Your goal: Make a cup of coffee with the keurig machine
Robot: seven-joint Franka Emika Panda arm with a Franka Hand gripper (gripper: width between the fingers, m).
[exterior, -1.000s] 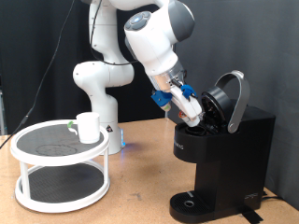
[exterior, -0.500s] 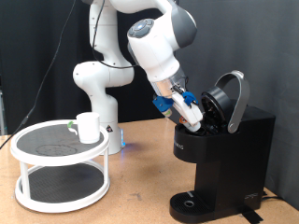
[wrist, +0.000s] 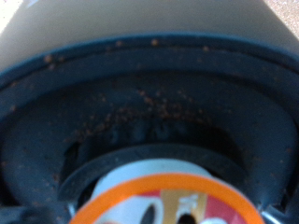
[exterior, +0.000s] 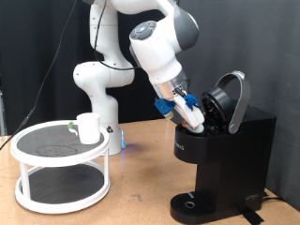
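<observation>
The keurig machine point(exterior: 234, 150) stands at the exterior view's right with its domed lid point(exterior: 230, 98) hinged up. My gripper point(exterior: 199, 120) is tilted down at the machine's open top, just under the raised lid. The wrist view is filled by the dark round pod chamber point(wrist: 149, 121), dusted with coffee grounds. A round pod with an orange rim and white top point(wrist: 168, 201) shows at the frame's edge. No fingers show, so I cannot tell whether it is held or seated. The white cup point(exterior: 89, 127) stands on the round rack at the left, far from the gripper.
The white two-tier round rack point(exterior: 61, 150) stands on the wooden table at the exterior view's left. A small green mark is on the cup's handle. The machine's round drip tray point(exterior: 192, 203) has nothing on it. The arm's white base point(exterior: 98, 94) stands behind the rack.
The arm's wrist has shifted very slightly. The gripper stays at the machine's open top. The lid, the cup and the rack have not moved.
</observation>
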